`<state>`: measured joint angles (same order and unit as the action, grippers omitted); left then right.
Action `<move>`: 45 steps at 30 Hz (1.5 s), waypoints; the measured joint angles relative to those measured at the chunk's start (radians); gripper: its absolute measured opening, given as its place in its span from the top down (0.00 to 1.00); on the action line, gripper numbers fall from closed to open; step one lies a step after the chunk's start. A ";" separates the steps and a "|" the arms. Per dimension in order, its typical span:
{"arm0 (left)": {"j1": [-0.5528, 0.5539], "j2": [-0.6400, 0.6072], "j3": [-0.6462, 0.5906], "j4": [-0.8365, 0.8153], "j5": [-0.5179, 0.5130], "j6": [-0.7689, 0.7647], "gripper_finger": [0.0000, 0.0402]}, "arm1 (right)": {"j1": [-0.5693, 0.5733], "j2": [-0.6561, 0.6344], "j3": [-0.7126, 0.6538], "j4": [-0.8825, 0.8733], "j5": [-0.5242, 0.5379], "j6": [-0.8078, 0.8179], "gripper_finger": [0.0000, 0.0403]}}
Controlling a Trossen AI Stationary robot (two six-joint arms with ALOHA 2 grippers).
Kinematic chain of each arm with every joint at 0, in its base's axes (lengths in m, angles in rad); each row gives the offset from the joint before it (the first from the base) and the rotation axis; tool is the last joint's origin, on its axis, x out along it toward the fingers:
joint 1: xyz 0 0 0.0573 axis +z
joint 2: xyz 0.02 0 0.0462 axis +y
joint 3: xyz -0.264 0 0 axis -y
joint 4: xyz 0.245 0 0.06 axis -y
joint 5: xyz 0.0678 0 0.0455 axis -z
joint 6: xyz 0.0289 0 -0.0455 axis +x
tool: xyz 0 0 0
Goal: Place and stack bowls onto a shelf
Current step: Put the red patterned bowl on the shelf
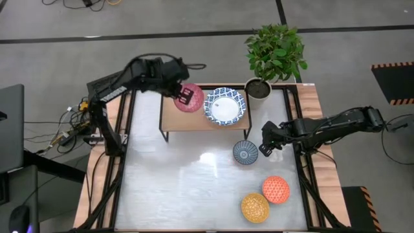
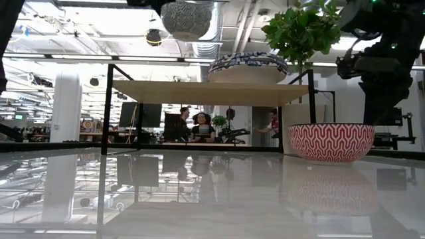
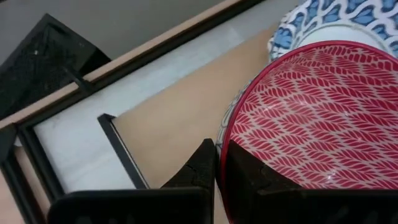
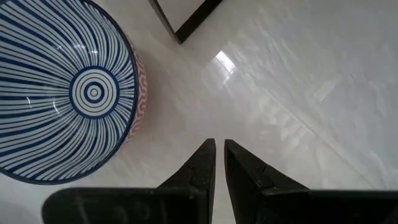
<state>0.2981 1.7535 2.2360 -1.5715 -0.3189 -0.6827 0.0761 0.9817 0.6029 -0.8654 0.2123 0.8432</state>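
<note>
My left gripper (image 1: 187, 97) is shut on the pink-red bowl (image 1: 192, 98) above the left part of the light-wood shelf (image 1: 174, 118). In the low view the bowl (image 2: 187, 16) hangs well above the shelf board (image 2: 199, 93). A wide blue-and-white bowl (image 1: 225, 106) rests by its base on the shelf's right part; whether more lie stacked under it does not show. The grey-blue bowl (image 1: 245, 152) stands on the table. My right gripper (image 1: 266, 147) hovers just right of it, slightly open and holding nothing. In the right wrist view the gripper (image 4: 219, 155) is beside that bowl (image 4: 62, 93). My left gripper holds the pink-red bowl by its rim (image 3: 225, 146), on the side away from the wide bowl. One finger (image 3: 255, 180) is inside the bowl and the other (image 3: 198, 171) outside. The fingers come from above, slanting from the table's left. The bowl is lifted clear of the shelf, roughly level.
The orange-red bowl (image 1: 276, 189) and the yellow-orange bowl (image 1: 255, 207) stand on the table near its right front corner. A potted plant (image 1: 259, 88) stands at the shelf's right end. The table's left and middle (image 1: 181, 181) hold nothing. People sit in the room beyond (image 2: 199, 126).
</note>
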 joint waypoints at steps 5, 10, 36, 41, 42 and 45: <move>0.072 -0.002 0.000 0.000 0.052 0.104 0.99 | 0.000 0.000 0.000 0.000 0.000 -0.002 0.84; 0.134 -0.007 -0.001 0.001 0.104 0.175 0.99 | 0.000 0.000 0.000 0.000 0.000 -0.002 0.84; 0.323 -0.429 -0.704 0.496 0.370 0.142 0.99 | -0.001 0.000 0.000 0.004 0.023 0.031 0.84; 0.308 -0.386 -0.774 0.505 0.385 0.139 0.99 | -0.020 0.000 0.000 0.008 0.024 0.031 0.84; 0.303 -0.376 -0.775 0.512 0.385 0.139 0.99 | -0.024 0.000 0.000 0.008 0.024 0.031 0.84; 0.295 -0.334 -0.775 0.537 0.392 0.150 0.99 | -0.039 0.000 0.000 0.008 0.024 0.031 0.84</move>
<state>0.5933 1.4198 1.4612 -1.0350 0.0730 -0.5327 0.0368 0.9821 0.6025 -0.8574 0.2359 0.8745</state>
